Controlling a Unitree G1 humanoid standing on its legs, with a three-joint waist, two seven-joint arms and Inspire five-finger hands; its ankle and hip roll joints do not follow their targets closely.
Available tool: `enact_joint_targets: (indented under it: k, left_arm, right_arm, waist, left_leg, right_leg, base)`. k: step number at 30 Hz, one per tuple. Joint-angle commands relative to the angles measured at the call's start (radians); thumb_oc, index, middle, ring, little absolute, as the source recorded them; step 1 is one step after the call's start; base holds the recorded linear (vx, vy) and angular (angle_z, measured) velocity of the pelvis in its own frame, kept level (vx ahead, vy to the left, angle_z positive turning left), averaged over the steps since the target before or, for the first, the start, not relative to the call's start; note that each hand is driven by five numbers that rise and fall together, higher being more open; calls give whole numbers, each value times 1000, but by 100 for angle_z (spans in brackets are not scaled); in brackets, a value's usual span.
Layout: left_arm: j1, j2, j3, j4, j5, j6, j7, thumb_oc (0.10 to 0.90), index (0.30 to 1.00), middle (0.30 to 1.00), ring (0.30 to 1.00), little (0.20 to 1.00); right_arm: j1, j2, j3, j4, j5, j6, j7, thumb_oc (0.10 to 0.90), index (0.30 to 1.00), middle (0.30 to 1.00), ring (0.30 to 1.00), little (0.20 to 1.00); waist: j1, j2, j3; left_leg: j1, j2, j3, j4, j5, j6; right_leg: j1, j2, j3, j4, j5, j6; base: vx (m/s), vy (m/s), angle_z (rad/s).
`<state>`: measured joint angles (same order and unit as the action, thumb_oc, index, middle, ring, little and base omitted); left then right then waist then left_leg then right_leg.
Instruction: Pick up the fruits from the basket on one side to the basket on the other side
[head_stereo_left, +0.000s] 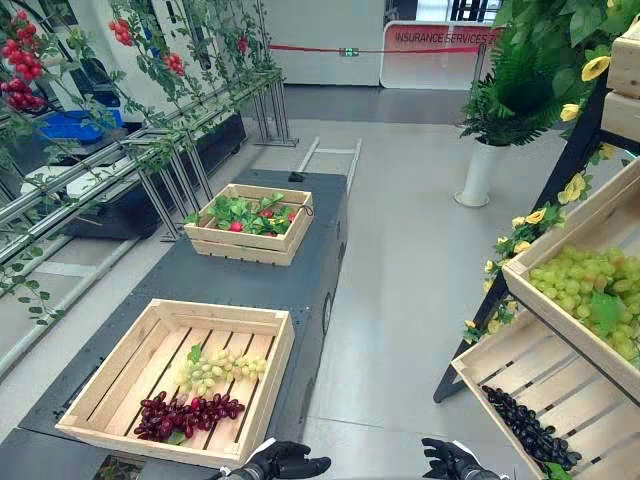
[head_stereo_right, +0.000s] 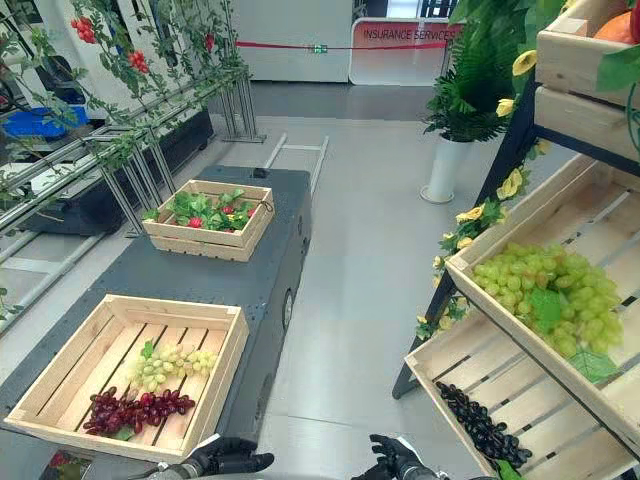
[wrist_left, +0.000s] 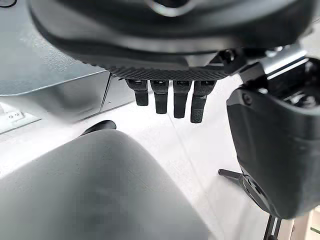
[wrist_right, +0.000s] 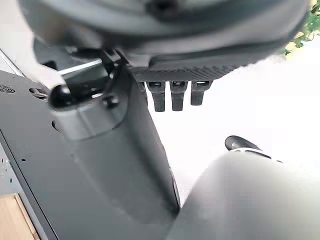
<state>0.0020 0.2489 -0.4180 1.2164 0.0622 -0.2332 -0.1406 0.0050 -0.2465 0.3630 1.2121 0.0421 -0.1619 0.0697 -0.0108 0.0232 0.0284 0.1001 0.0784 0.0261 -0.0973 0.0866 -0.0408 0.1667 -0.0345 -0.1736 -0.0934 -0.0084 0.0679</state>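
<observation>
Shelf (head_stereo_left: 560, 372): at right, slanted so its stock faces outward.
Table (head_stereo_left: 300, 275): dark, carrying both crates, well apart.
Near crate (head_stereo_left: 266, 380): holding green grapes (head_stereo_left: 215, 370) beside red grapes (head_stereo_left: 186, 415), close enough for reaching.
Far crate (head_stereo_left: 245, 246): packed with leaves (head_stereo_left: 235, 212); likely destination.
Left hand (head_stereo_left: 285, 463): low, fingers straight, empty.
Right hand (head_stereo_left: 450, 463): likewise slack, nothing held.

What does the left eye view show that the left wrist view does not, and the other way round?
Left eye view: the near wooden crate with green grapes and red grapes, the far crate, a shelf crate and the right hand. Left wrist view: the fingers of the left hand from close, relaxed and holding nothing. Both: the left hand, the dark platform and the pale floor.
</observation>
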Motion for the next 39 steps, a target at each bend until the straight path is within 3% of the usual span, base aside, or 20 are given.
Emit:
enact_joint_targets:
  k: [1, 18, 24, 29, 34, 39]
  left_arm:
    - [-95, -60, -31, -4, -18, -62, 4, 800, 900, 900, 900, 900]
    - [-100, -71, -30, 4, -15, -59, 39, 800, 900, 900, 900, 900]
    - [-106, -72, -37, -1, 11, -73, 67, 800, 900, 900, 900, 900]
    - [-123, -66, -81, -16, 127, -137, 106, 800, 900, 900, 900, 900]
    - [-136, -44, -134, -60, 190, -210, 134, 800, 900, 900, 900, 900]
    - [-150, -18, -170, -89, 250, -298, 192, 800, 900, 900, 900, 900]
  right_arm:
    - [-108, 51, 38, 1, -29, -45, 45, 800, 900, 900, 900, 900]
    - [-114, 58, 30, 15, -34, -43, 51, 800, 900, 900, 900, 900]
    - [-116, 60, 18, 15, 36, -32, 54, 800, 900, 900, 900, 900]
    - [-128, 51, 10, 16, 52, -54, 57, 800, 900, 900, 900, 900]
    - [-134, 35, 55, -6, -55, -114, 106, 800, 900, 900, 900, 900]
    - [-133, 23, 58, -5, -21, -79, 78, 800, 900, 900, 900, 900]
  waist:
    - [21, -29, 68]
    - [20, -24, 67]
    - [20, -23, 73]
    - [16, -15, 87]
    - [15, -14, 91]
    - [18, -20, 89]
  left_leg:
    - [86, -116, 44, 10, -192, 68]
    - [88, -115, 37, 10, -192, 64]
    - [88, -114, 36, 10, -188, 65]
    - [83, -111, 37, 10, -184, 64]
    - [86, -111, 36, 10, -187, 61]
    - [86, -111, 37, 10, -188, 57]
  right_leg:
    - [13, 11, -12, 26, -59, -9]
    - [17, 12, -10, 23, -59, -12]
    - [12, 13, -7, 37, -64, -15]
    - [0, 13, -4, 49, -67, -17]
    - [3, 13, -2, 47, -69, -15]
    - [6, 12, -6, 46, -72, -12]
  base:
    - [159, 40, -14]
    - [0, 0, 0]
    - [0, 0, 0]
    - [0, 0, 0]
    - [0, 0, 0]
    - [3, 2, 1]
